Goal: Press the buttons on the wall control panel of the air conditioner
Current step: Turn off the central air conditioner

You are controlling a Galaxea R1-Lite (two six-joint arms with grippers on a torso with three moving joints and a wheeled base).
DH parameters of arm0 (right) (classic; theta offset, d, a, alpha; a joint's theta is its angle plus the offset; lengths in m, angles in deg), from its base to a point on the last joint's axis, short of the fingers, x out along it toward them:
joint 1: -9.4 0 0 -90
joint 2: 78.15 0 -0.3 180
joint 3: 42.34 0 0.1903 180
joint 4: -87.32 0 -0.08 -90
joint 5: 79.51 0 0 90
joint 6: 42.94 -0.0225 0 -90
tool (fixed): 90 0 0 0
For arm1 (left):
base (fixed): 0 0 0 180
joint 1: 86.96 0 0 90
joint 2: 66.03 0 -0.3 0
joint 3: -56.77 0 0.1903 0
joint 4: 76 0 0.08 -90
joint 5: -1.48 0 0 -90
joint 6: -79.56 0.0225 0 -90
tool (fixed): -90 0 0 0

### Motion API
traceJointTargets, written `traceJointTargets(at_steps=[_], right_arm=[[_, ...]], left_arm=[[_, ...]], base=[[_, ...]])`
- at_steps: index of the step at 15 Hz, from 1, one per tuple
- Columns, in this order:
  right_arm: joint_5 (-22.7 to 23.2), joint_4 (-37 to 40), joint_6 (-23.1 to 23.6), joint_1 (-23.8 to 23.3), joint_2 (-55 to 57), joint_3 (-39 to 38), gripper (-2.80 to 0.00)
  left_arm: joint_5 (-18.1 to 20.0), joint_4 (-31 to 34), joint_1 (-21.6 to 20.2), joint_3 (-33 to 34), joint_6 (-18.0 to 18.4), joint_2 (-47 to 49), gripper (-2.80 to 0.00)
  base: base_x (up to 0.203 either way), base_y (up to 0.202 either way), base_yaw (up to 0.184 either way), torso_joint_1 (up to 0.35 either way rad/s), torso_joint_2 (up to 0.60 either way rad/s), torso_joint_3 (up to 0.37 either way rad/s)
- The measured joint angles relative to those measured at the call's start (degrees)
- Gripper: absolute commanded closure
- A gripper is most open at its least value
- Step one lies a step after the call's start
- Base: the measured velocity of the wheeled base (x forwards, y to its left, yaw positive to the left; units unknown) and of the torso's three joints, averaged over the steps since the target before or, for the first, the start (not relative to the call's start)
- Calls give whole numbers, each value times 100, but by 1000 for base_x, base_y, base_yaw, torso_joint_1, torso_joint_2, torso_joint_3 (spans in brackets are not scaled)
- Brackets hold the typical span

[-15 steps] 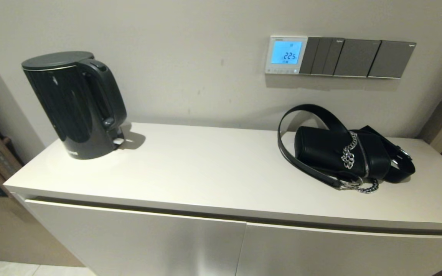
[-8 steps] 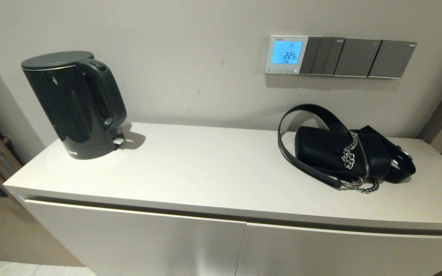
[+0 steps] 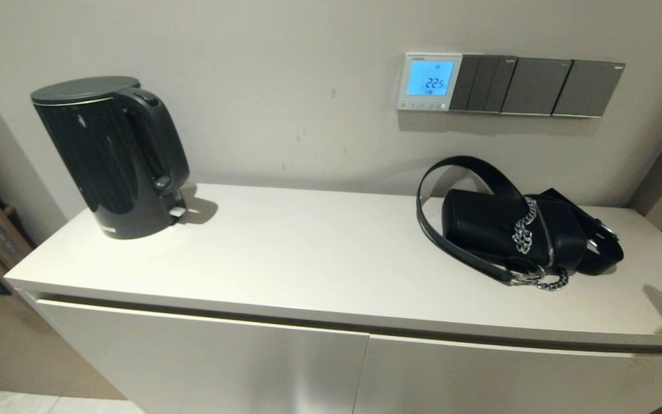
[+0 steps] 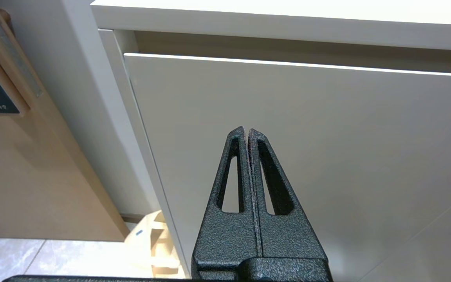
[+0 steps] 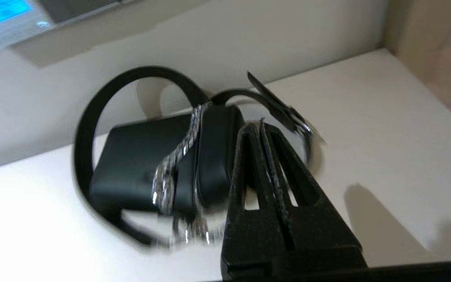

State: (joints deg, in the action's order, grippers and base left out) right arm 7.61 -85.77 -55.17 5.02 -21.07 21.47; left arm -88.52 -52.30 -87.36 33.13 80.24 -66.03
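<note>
wall control panel (image 3: 429, 81): on far wall, right side, screen lit blue
buttons (image 3: 422, 106): row under screen
kettle (image 3: 110, 155): left
handbag (image 3: 515, 230): right

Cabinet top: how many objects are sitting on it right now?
2: a black kettle at the left end, and a black handbag toward the right, below the wall control panel. Nothing looks hidden behind either.

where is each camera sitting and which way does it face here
Head view: high up, facing down at the white cabinet top and wall; no robot body shows.
Left wrist view: low, facing the cabinet's front; closed left hand shows.
Right wrist view: above the cabinet's right end, facing the wall; closed right hand shows.
Shared by head and right wrist views: black leather handbag, blue-lit white wall control panel.
</note>
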Motion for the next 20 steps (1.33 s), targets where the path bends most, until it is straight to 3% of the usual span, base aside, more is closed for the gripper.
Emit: traceJointTargets(at_steps=[5,9,15,20], right_arm=[[-1149,-862,-42,1199,1448,734,0],[-1655,-974,-72,1679,2509,1810,0],[-2021,-976,-3,2212,3726,3456,0],[-2153,-985,22,2669,4126,3805,0]], left_arm=[[0,0,2,0,2,0,0],[2,2,2,0,0,0,0],[-2,1,2,0,0,0,0],[0,0,0,0,2,0,0]], base=[[0,0,0,0,0,0],[0,0,0,0,0,0],[0,0,0,0,0,0],[0,0,0,0,0,0]])
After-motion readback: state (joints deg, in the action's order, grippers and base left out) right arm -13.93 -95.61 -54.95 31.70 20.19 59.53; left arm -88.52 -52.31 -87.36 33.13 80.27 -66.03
